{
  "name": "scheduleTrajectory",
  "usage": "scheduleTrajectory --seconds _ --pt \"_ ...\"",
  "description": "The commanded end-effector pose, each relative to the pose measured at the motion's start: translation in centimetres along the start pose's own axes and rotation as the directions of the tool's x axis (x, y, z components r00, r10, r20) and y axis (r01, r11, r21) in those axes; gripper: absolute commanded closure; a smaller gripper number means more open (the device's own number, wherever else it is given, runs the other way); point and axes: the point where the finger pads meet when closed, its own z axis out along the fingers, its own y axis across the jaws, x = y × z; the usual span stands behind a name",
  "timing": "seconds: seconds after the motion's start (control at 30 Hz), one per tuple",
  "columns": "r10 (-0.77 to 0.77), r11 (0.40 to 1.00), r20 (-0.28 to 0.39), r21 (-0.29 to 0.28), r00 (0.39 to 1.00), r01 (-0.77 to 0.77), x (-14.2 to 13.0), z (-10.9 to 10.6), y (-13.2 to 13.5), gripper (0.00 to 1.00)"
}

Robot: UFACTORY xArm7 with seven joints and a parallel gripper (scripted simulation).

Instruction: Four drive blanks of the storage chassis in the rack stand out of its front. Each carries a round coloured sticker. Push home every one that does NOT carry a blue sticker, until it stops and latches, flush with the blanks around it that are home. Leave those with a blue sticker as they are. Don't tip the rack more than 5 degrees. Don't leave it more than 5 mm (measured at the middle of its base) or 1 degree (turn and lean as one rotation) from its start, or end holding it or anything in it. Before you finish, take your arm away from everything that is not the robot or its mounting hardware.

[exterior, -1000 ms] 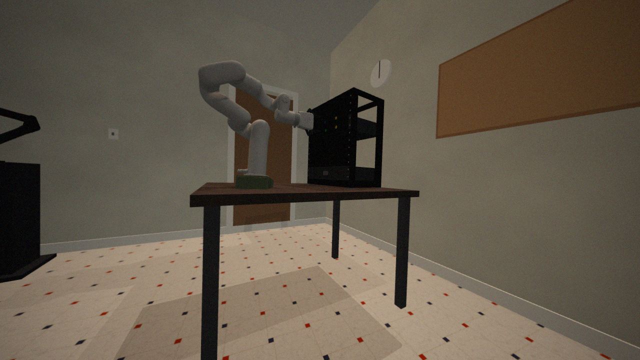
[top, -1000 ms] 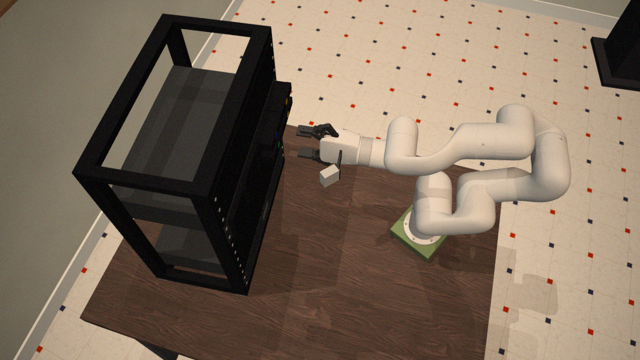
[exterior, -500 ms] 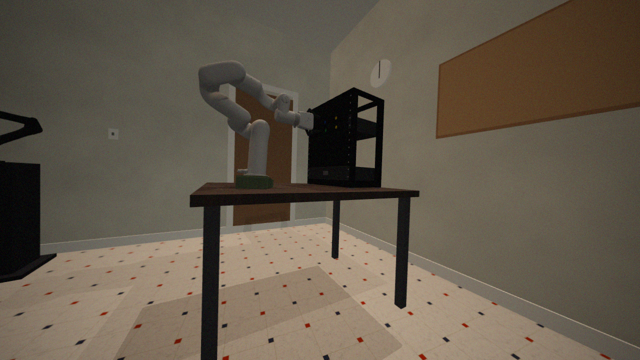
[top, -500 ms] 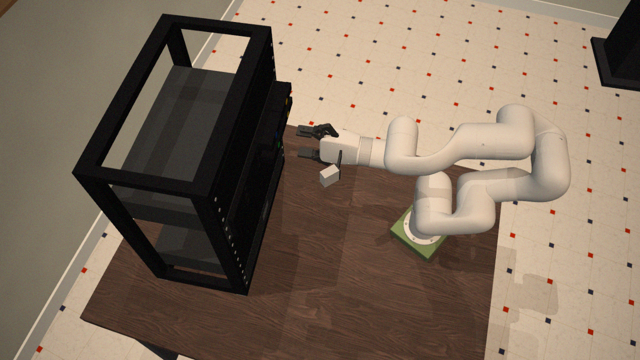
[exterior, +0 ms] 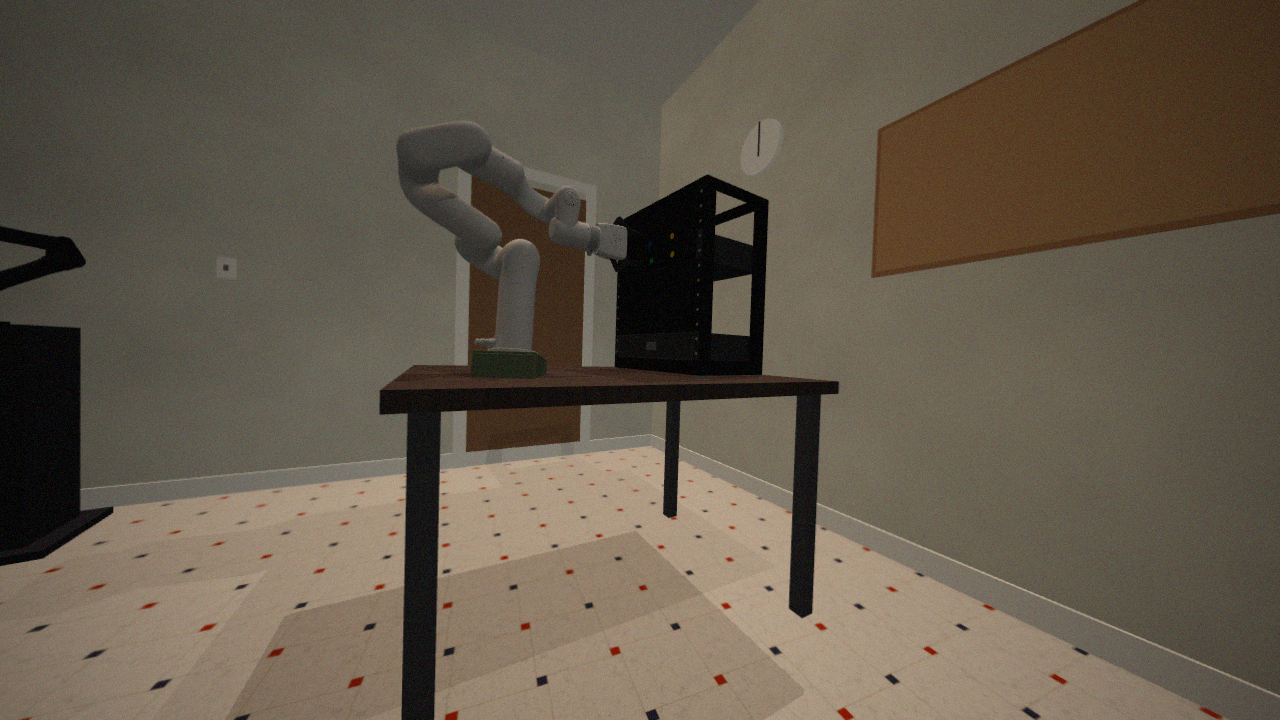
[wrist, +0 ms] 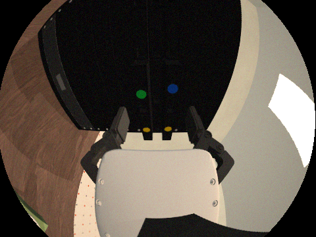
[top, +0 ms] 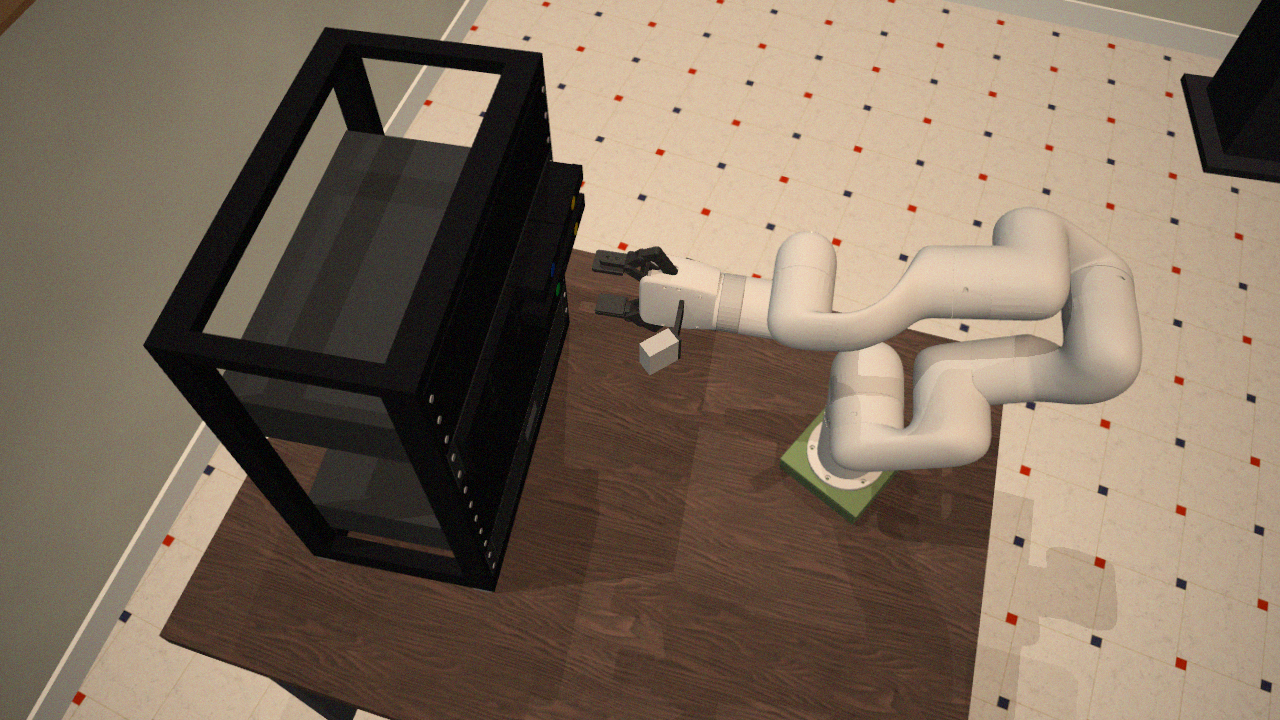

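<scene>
The black rack [top: 358,295] stands on the left part of the wooden table; it also shows in the exterior view [exterior: 693,277]. Its dark chassis front [top: 550,268] faces my arm. The front carries two yellow stickers [wrist: 146,129] [wrist: 168,128], a green sticker [wrist: 141,94] and a blue sticker [wrist: 172,88]. In the overhead view the yellow ones [top: 572,204] are near the top, the blue [top: 552,267] and green [top: 558,288] lower. My gripper [top: 611,283] is open and empty, a short gap from the front. In the wrist view the yellow stickers lie between my fingertips.
My arm's green base [top: 836,470] is bolted at the table's right side. The white wrist camera block [top: 659,351] sits beside my hand. The table's far edge [top: 680,268] runs just behind the gripper. A black stand [top: 1239,98] is far off on the floor.
</scene>
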Motion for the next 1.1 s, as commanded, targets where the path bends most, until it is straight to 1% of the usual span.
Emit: scheduleTrajectory --seconds 0.0,0.17,0.37,0.43,0.7,0.83,0.93,1.07 --pt "0.000 1.000 0.000 -0.003 1.000 0.000 0.0 0.0 0.2 0.00" --pt "0.000 1.000 0.000 -0.003 1.000 0.000 -0.7 0.1 0.2 0.00" --pt "0.000 1.000 0.000 -0.003 1.000 0.000 -3.2 0.3 0.2 0.00" --pt "0.000 1.000 0.000 -0.003 1.000 0.000 -3.2 0.3 0.2 0.00" --pt "0.000 1.000 0.000 -0.003 1.000 0.000 -7.9 0.6 0.2 0.00" --pt "0.000 1.000 0.000 -0.003 1.000 0.000 -9.6 0.7 0.3 0.00" --pt "0.000 1.000 0.000 -0.003 1.000 0.000 -10.3 0.8 0.3 0.00" --pt "0.000 1.000 0.000 -0.003 1.000 0.000 -10.4 0.8 0.3 0.00"
